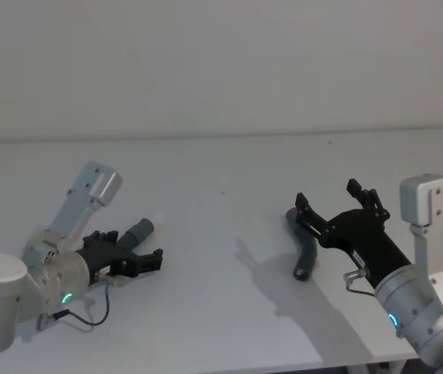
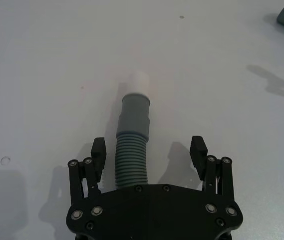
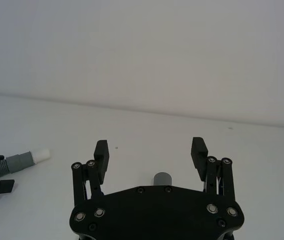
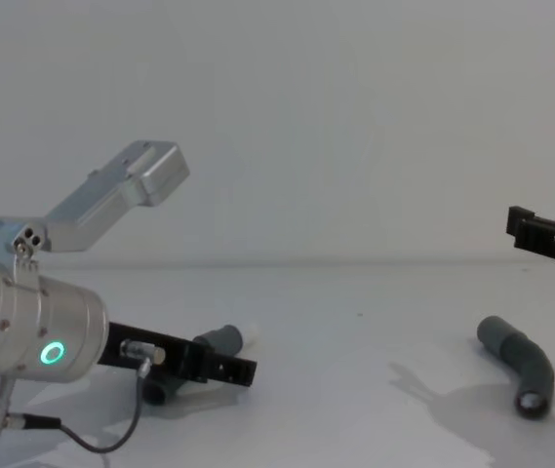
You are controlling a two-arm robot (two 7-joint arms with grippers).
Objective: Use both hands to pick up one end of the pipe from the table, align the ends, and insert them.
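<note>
**Two grippers poised over a two-part pipe.** Two bent grey pipe pieces lie well apart on the whitish counter (image 1: 221, 164), each with a gripper at it.

On the robot's left, the left gripper (image 2: 147, 147) sits low at the counter with its fingers spread wide. They straddle the ribbed elbow (image 2: 131, 160) of the tipped pipe piece (image 2: 134, 112). Neither finger presses on it, though one stands just beside the ribs. The piece's smooth cuff and narrower whitish tip (image 2: 140, 82) point out past the fingertips, away from the wrist. A green ring light (image 4: 54, 352) glows on the silver left wrist, and a thin cable (image 4: 111, 441) loops beneath it.

On the right, the right gripper (image 1: 327, 195) hovers above the plain pipe piece (image 1: 305, 249), its fingers likewise apart and holding nothing. Seen from the chest, this piece rests on the counter with one open cuff turned toward the robot, and the gripper's finger is well above it.
</note>
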